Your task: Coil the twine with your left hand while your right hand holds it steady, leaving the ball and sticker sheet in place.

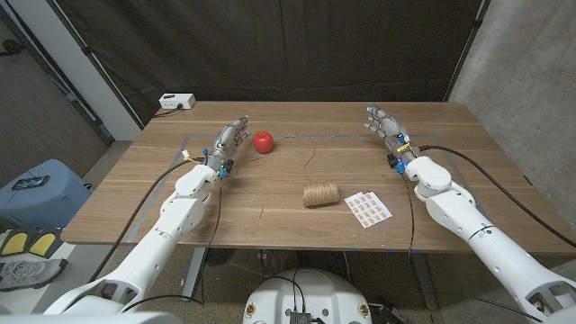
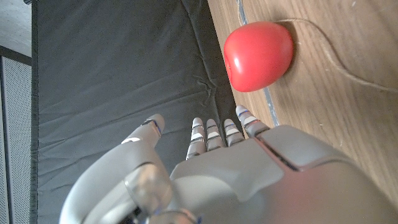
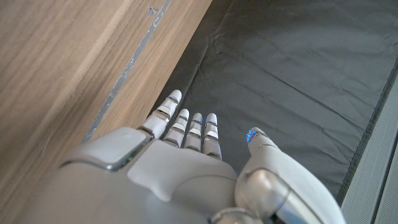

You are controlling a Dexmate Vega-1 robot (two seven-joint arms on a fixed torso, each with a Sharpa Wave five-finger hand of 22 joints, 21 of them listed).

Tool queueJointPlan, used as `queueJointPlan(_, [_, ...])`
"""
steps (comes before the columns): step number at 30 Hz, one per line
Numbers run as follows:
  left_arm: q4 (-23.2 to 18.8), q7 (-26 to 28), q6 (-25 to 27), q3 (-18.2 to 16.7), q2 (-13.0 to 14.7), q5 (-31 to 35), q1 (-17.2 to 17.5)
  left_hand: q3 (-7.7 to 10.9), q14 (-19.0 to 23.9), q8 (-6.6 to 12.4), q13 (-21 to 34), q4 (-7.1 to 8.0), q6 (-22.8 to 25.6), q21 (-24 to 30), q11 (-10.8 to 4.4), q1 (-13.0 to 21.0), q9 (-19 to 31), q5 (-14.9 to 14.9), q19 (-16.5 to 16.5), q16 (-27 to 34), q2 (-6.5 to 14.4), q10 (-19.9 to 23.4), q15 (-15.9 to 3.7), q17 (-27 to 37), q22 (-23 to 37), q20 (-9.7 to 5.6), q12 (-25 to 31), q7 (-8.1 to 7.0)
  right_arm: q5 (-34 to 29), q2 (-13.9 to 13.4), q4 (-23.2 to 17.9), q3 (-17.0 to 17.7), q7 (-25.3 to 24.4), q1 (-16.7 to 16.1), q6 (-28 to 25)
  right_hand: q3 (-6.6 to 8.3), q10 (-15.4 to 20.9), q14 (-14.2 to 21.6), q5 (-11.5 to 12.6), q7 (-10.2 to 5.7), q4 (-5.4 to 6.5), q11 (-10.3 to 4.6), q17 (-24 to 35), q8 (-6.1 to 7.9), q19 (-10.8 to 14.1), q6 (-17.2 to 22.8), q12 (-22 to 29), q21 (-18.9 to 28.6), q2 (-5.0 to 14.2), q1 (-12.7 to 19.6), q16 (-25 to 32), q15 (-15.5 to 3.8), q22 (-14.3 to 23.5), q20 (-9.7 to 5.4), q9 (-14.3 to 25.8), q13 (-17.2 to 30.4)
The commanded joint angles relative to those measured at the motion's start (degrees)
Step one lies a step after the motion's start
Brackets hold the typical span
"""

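A spool of tan twine lies near the table's middle front, with a loose strand running back toward the red ball and another thin strand trailing left. The ball sits at the back left. A white sticker sheet with red stickers lies just right of the spool. My left hand stands open beside the ball, to its left, holding nothing; its fingers are straight. My right hand is open at the back right, far from the twine, fingers extended.
A white power box sits on the table's back left corner. A dark curtain hangs behind the wooden table. Black cables run along both forearms. A blue bin stands on the floor at left.
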Motion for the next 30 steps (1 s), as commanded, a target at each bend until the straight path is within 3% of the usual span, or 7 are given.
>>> queueJointPlan(1, [-0.08, -0.83, -0.01, -0.65, -0.90, 0.84, 0.15, 0.11, 0.14, 0.20, 0.26, -0.38, 0.57, -0.23, -0.04, 0.72, 0.31, 0.24, 0.56, 0.20, -0.11, 0.61, 0.56, 0.12, 0.30, 0.00, 0.26, 0.00, -4.13, -4.19, -6.17, -0.32, -2.33, -1.73, -2.84, 0.26, 0.46, 0.64, -0.13, 0.27, -0.68, -0.05, 0.07, 0.02, 0.11, 0.30, 0.22, 0.28, -0.31, 0.75, 0.19, -1.50, 0.08, -1.74, 0.30, 0.21])
queueJointPlan(16, [-0.38, -2.50, 0.34, -1.02, -0.67, 0.88, 0.27, 0.04, 0.20, 0.20, 0.27, -1.03, 0.66, -0.45, -0.14, 0.86, 0.31, 0.27, 0.67, 0.21, -0.05, 0.77, 0.50, 0.13, 0.30, 0.01, 0.27, -0.08, -9.30, -9.94, -13.42, -1.13, -4.26, -3.45, -6.56, 0.32, 0.82, 0.73, -0.33, 0.65, -2.84, 0.50, -0.23, 0.27, 0.10, 1.03, 0.28, 0.28, -1.25, 2.35, 0.10, -0.87, 0.09, -1.21, 0.37, 0.25])
queueJointPlan(30, [-0.19, -2.58, -0.01, -0.94, -1.10, 1.20, -0.16, 0.02, 0.25, 0.19, 0.26, -1.68, 0.73, -0.64, -0.39, 1.03, 0.30, 0.38, 0.75, 0.21, -0.12, 0.79, 0.36, 0.11, 0.30, -0.12, 0.24, -0.18, -12.91, -14.65, -17.46, -2.08, -3.74, -2.70, -9.37, 0.47, 0.89, 0.77, -0.46, 1.00, -4.65, 1.02, -0.38, 0.34, 0.05, 1.26, 0.27, 0.26, -1.98, 3.81, 0.04, -0.24, 0.09, -0.65, 0.41, 0.28])
